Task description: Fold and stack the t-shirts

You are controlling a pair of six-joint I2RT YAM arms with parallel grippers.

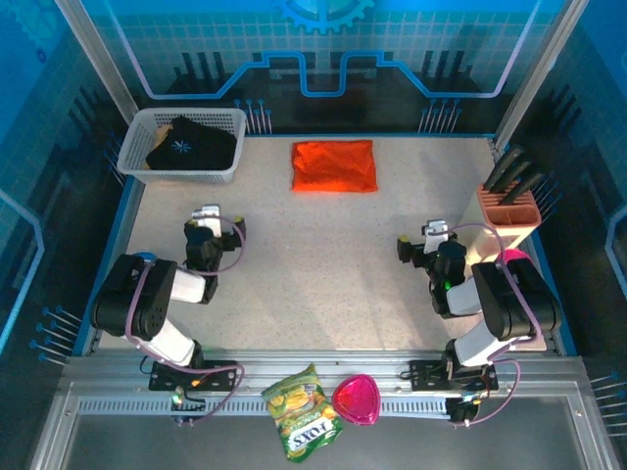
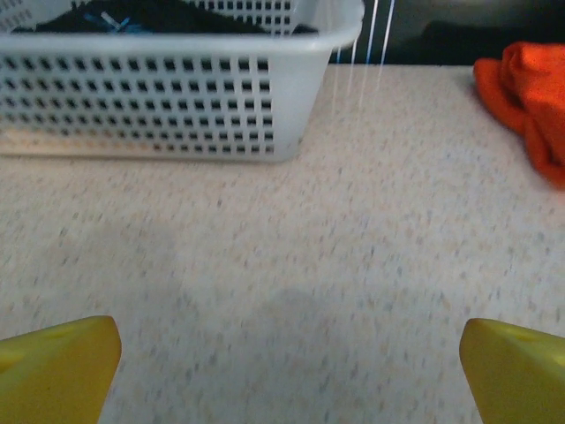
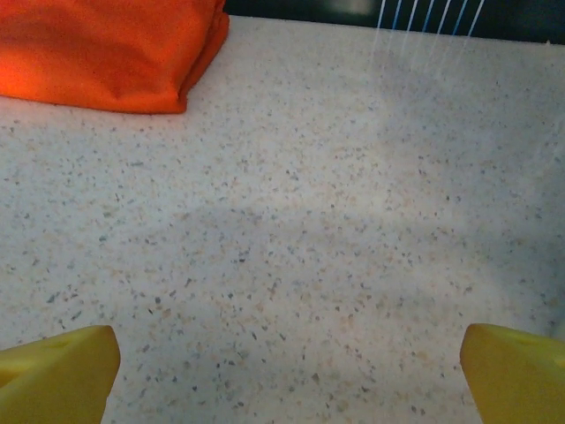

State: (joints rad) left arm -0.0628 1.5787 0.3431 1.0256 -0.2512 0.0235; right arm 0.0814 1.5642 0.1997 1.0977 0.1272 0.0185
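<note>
An orange t-shirt [image 1: 334,165] lies folded into a rectangle at the back middle of the table; its edge shows in the left wrist view [image 2: 528,97] and its corner in the right wrist view [image 3: 110,51]. A black t-shirt [image 1: 189,145] with a small white starburst sits crumpled in the white basket [image 1: 137,155], seen over the rim in the left wrist view [image 2: 141,16]. My left gripper [image 1: 208,217] rests low over bare table in front of the basket, open and empty [image 2: 287,367]. My right gripper [image 1: 419,242] sits at the right, open and empty [image 3: 287,367].
The white basket [image 2: 177,97] stands at the back left corner. An orange rack [image 1: 510,206] with dark tools stands at the right edge. On the front rail lie a yellow-green snack bag [image 1: 302,411] and a pink heart-shaped dish [image 1: 357,399].
</note>
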